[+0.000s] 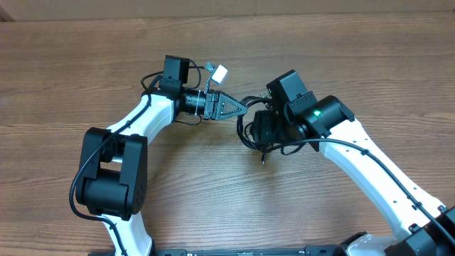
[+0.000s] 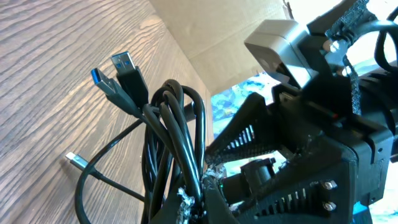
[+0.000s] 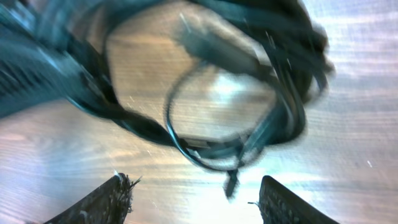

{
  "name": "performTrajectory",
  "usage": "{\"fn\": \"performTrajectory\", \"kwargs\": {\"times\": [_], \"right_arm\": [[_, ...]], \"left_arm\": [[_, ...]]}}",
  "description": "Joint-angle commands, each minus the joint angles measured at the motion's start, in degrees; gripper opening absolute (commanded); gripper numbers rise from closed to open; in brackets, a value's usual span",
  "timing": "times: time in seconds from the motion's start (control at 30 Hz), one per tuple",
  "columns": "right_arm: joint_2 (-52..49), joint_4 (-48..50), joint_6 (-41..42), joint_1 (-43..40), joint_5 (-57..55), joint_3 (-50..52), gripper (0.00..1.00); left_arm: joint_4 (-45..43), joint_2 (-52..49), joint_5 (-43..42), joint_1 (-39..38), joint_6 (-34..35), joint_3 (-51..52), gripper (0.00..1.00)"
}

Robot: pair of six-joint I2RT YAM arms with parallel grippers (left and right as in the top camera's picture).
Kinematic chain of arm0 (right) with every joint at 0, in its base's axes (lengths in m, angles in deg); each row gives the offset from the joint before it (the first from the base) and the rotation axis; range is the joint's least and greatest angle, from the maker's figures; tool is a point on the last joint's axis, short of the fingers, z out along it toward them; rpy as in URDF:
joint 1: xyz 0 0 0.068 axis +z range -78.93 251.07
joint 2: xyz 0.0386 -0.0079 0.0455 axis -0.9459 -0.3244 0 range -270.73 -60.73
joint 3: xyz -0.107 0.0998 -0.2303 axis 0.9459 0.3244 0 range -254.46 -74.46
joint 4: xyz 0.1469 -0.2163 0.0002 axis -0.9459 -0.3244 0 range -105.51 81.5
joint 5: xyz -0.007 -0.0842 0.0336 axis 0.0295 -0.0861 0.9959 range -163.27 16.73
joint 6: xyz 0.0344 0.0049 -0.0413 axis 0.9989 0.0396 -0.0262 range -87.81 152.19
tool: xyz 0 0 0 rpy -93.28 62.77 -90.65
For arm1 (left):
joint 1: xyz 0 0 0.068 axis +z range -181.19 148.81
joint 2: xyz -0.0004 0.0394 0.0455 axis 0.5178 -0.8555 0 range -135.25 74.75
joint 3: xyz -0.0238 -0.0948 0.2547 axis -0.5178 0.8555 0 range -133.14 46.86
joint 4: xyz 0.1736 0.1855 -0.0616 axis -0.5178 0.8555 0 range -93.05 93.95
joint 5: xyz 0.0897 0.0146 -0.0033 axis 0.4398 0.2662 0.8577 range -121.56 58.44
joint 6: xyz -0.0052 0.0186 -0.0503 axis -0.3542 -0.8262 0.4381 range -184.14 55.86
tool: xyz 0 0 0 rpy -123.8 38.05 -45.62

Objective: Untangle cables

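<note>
My left end effector (image 1: 244, 108) pinches the cables (image 2: 165, 118) up, so my wide right end effector (image 3: 194, 190) can pull one.

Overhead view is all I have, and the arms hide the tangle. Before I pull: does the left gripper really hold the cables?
Observer: Yes. The left wrist view shows the left gripper with its jaws shut on the cables, several strands pinched together as one bunch.
Operator: And the right gripper, is it gripping too?
Observer: No. The right wrist view, though blurred, shows the right gripper open, with the cables looping ahead of it and no strand clamped between its jaws.
</note>
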Motion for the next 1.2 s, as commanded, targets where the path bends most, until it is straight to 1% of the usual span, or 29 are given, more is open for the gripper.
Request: {"fn": "performTrajectory", "kwargs": {"times": [0.0,0.03,0.1,0.23,0.33,0.53,0.67,0.7,0.73,0.77,0.8,0.83,0.87,0.93,1.0,1.07,1.1,1.13,1.17], "right_arm": [[0.26,-2.45,-3.69,-0.04,0.42,0.26,0.65],[0.26,-2.54,-4.22,0.02,0.48,0.94,0.65],[0.24,-2.54,-4.61,0.35,0.39,2.36,0.65],[0.2,-1.75,-4.68,0.7,-0.17,5.05,0.65],[0.02,0.66,-4.68,0.7,-2.38,7.85,0.65],[-0.07,12.37,-4.7,0.72,-1.46,14.38,0.68],[-0.07,21.33,-3.89,0.87,0.5,17.38,0.67],[-0.07,24.24,-0.7,0.87,2.62,18.23,0.63],[-0.07,25.05,1.31,0.87,3.04,18.51,0.59],[-0.09,26.16,7.26,0.87,3.21,18.97,0.52],[-0.22,26.64,12.33,0.85,3.15,19.23,0.44],[-0.37,27.43,17.07,0.85,3.19,19.47,0.4],[-0.63,28.24,20.44,0.85,3.21,19.61,0.36],[-1.11,29.92,24.65,0.87,4.11,19.63,0.35],[-1.33,32.65,27.47,0.85,6.73,19.63,0.49],[-1.31,35.54,27.56,0.85,8.98,19.63,0.5],[-1.31,36.65,27.58,0.85,9.4,19.63,0.5],[-1.31,36.87,27.58,0.85,9.38,19.63,0.49],[-1.31,36.96,27.58,0.81,9.31,19.63,0.47]], "left_arm": [[-0.2,-0.5,5.88,-0.37,7.58,-0.11,0.04],[-0.11,-0.5,8.96,-0.37,11.08,-0.11,0.04],[0.48,-0.5,13.05,-0.37,15.63,-0.11,0.04],[1.53,-0.5,17.49,-0.07,20.85,-0.11,0.04],[1.7,-0.5,19.93,0.96,24.81,-0.11,0.04],[4.31,-0.5,24.87,5.64,25.7,-0.11,0.04],[6.14,-0.5,25.05,9.75,25.79,-0.11,0.04],[6.86,-0.48,25.11,11.15,25.79,-0.11,0.04],[7.32,-0.5,25.29,11.78,25.79,-0.11,0.04],[7.93,-0.5,25.68,12.76,25.79,-0.11,0.04],[8.52,-0.5,26.08,13.51,25.77,-0.09,0.04],[9.07,-0.5,26.36,14.45,25.66,-0.09,0.04],[9.07,-0.5,26.18,15.13,25.09,-0.02,0.04],[8.98,-0.5,24.7,16.39,22.27,0.11,0.04],[8.48,-0.48,19.89,17.35,17.0,0.11,0.04],[7.06,-0.5,10.21,18.14,8.79,0.11,0.04],[6.36,-0.5,0.98,18.69,1.31,0.11,0.04],[6.38,-0.5,-3.5,18.97,-2.54,0.11,0.04],[6.43,-0.5,-6.25,19.19,-4.85,0.11,0.04]]}}
